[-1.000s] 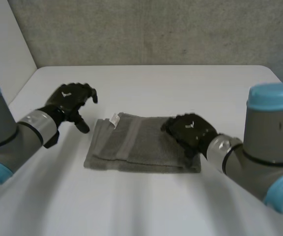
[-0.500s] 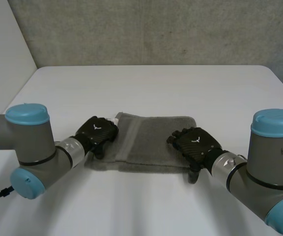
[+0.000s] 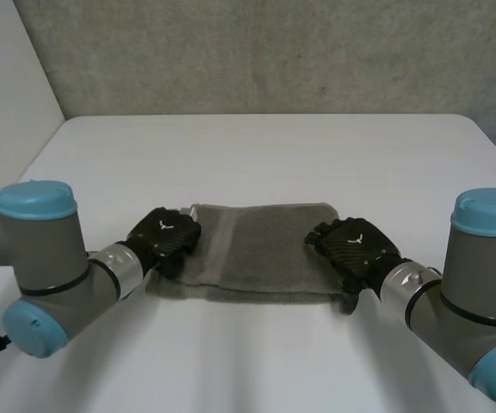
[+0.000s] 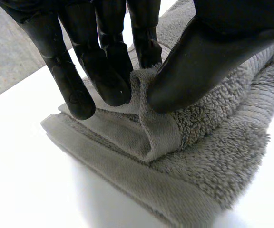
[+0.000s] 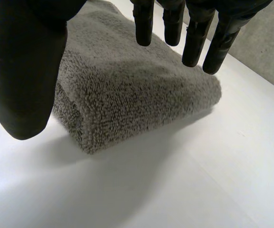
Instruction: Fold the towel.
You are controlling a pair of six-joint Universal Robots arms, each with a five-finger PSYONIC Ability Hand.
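Right hand (image 3: 356,249) shifted to towel (image 3: 261,249) end, fingers spread | left hand (image 3: 166,237) pinches folded grey edge

towel (image 3: 261,249) on table (image 3: 257,155) middle | left hand (image 3: 166,237) at its left end | right hand (image 3: 351,247) over its right end

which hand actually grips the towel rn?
Left hand: thumb and fingers pinch a fold of the towel. Right hand: fingers straight over the other end, holding nothing.
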